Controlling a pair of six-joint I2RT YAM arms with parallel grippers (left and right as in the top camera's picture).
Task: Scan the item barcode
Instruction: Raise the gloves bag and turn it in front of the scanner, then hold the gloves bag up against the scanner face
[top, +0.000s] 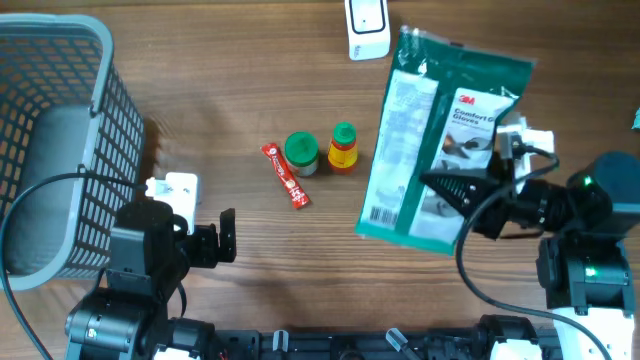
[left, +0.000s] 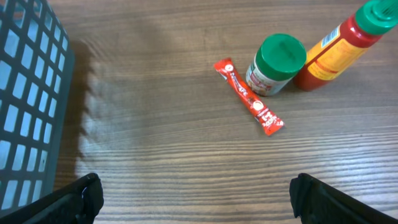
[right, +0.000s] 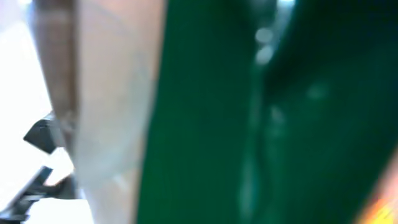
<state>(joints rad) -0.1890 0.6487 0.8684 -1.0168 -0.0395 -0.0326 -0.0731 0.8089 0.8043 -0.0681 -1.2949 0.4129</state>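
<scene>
The item is a green 3M glove package (top: 415, 110), lifted flat over the right half of the table, label side up. Its barcode (top: 382, 213) is at the near left corner. My right gripper (top: 437, 187) is shut on the package's right edge. In the right wrist view the package (right: 249, 112) is a green blur filling the frame and hiding the fingers. A white scanner (top: 367, 28) stands at the far edge, just left of the package's top. My left gripper (left: 199, 198) is open over bare wood at the near left (top: 226, 236).
A grey mesh basket (top: 60, 150) fills the left side. Mid-table lie a red sachet (top: 286, 175), a green-lidded jar (top: 301, 153) and a red-and-yellow bottle (top: 343, 147), all seen ahead of the left gripper: sachet (left: 249, 97), jar (left: 277, 62).
</scene>
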